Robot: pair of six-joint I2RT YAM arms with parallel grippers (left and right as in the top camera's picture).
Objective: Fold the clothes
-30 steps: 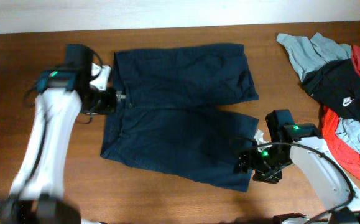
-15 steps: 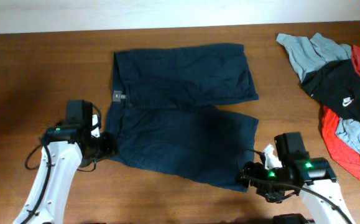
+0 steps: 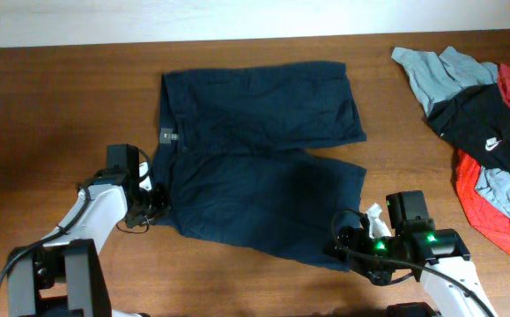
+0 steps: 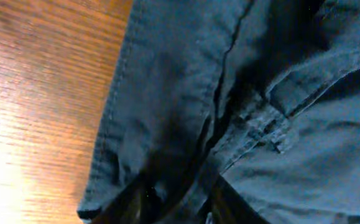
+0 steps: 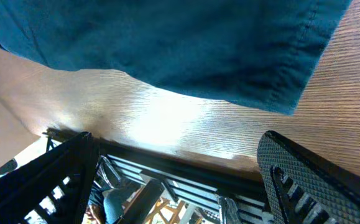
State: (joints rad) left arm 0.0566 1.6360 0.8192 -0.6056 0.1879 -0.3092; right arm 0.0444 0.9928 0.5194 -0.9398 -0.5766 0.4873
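Shorts (image 3: pixel 255 150) spread flat, the left gripper (image 3: pixel 158 207) straddles the waistband corner (image 4: pixel 108 190), its grip unclear, while the right gripper (image 3: pixel 336 249) gapes beside the leg hem (image 5: pixel 291 81), readying a fold.

Plain navy shorts (image 3: pixel 255 150), brown wood-grain table (image 3: pixel 43 106) (black garment (image 3: pixel 479 110), white logo (image 3: pixel 494 142))

shorts (image 3: pixel 255 158) flat on table (image 3: pixel 43 106), waistband left, legs right. L gripper (image 3: pixel 159 204) at lower waistband corner. R gripper (image 3: pixel 343 248) at near leg's hem corner. clothes pile (image 3: pixel 484 132) far right.
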